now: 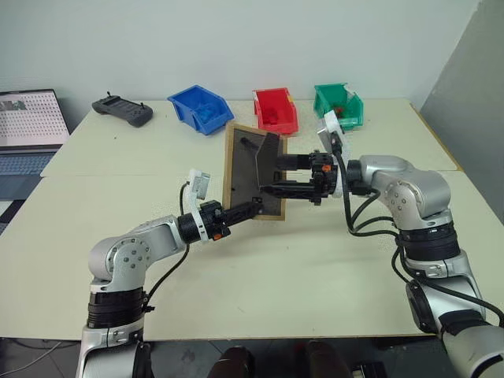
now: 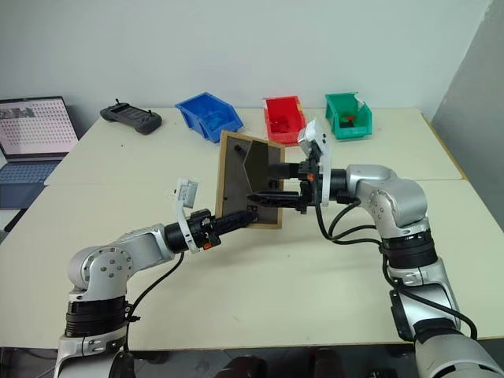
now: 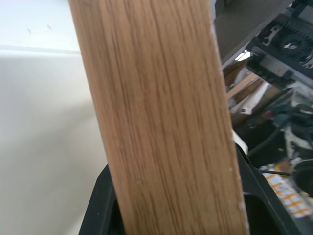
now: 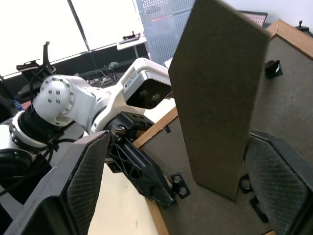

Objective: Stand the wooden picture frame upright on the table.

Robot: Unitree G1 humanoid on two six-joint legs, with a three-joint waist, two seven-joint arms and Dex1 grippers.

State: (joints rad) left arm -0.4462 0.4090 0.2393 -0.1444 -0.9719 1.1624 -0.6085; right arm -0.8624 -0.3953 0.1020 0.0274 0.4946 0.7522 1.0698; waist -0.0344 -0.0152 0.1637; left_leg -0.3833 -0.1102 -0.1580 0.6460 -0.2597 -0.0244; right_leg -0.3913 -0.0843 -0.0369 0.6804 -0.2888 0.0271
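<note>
1. The table (image 1: pixel 260 260), pale and seamed, carries everything; a laptop (image 1: pixel 27 130) sits off its far left edge and a dark handheld controller (image 1: pixel 122 110) lies near the back.
2. The wooden picture frame (image 1: pixel 250 169) is held up off the tabletop near the middle, its dark back panel facing the robot and the easel leg (image 4: pixel 215 98) swung out from it.
3. The left gripper (image 1: pixel 246 211) is clamped on the frame's lower border; in its wrist view the wood grain sits right between the fingers.
4. The right gripper (image 1: pixel 283 176) stands wide, its fingers (image 4: pixel 83 181) straddling the easel leg without squeezing it.
5. Three bins line the back edge: the blue bin (image 1: pixel 201 109) holds something blue, the red bin (image 1: pixel 276 110) has something red I cannot make out, and the green bin (image 1: pixel 339 105) holds a small dark item with some red on it.
6. My worry: the one-corner grip is narrow, so the frame could twist or slip as it comes down.
7. If the leg is not spread far enough, I expect the frame to topple backward once let go; a bump from the spread fingers could also fold the leg shut.
</note>
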